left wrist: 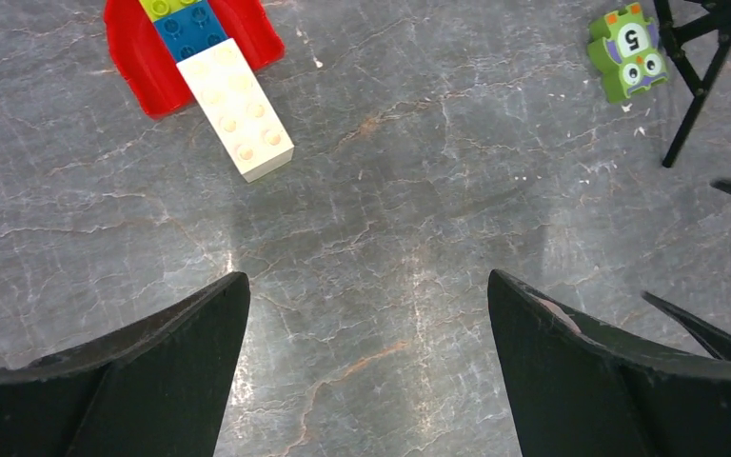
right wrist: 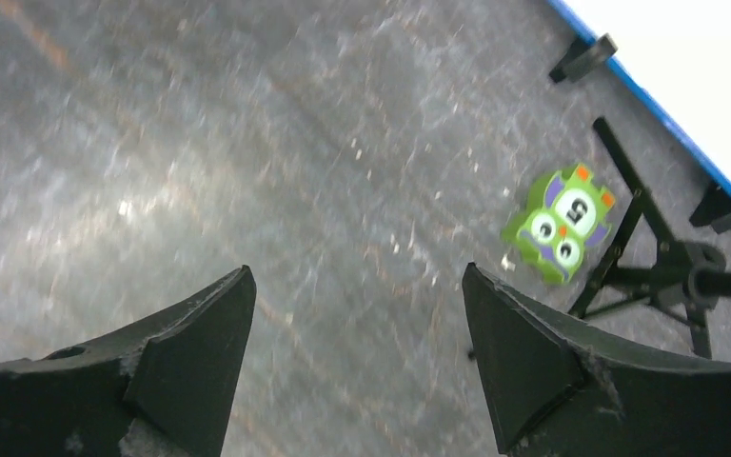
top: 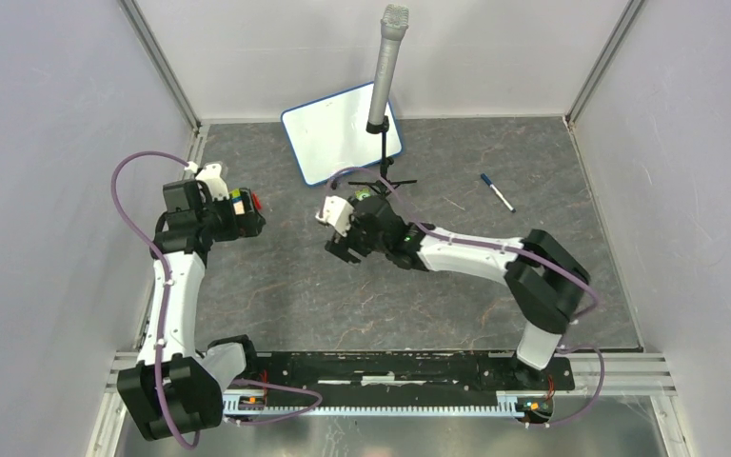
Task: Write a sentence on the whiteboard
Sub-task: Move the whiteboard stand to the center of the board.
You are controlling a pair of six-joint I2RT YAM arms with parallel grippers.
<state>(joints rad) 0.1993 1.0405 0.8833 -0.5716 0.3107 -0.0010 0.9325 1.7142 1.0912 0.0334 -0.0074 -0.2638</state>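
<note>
The whiteboard (top: 341,131) lies tilted at the back of the table, white with a thin blue edge. No sentence shows on its face, and a microphone hides part of it. In the right wrist view only a corner of the whiteboard (right wrist: 685,57) and its black feet appear. A blue-capped marker (top: 497,191) lies on the table to the board's right, far from both grippers. My left gripper (top: 247,225) (left wrist: 365,276) is open over bare table at the left. My right gripper (top: 340,250) (right wrist: 356,269) is open and empty, in front of the board.
A microphone (top: 385,67) on a black tripod (top: 384,181) (right wrist: 661,271) stands just before the board. A green owl block (top: 362,195) (left wrist: 630,52) (right wrist: 562,224) lies beside the tripod. A red, blue and white brick stack (top: 243,203) (left wrist: 236,109) sits ahead of the left gripper.
</note>
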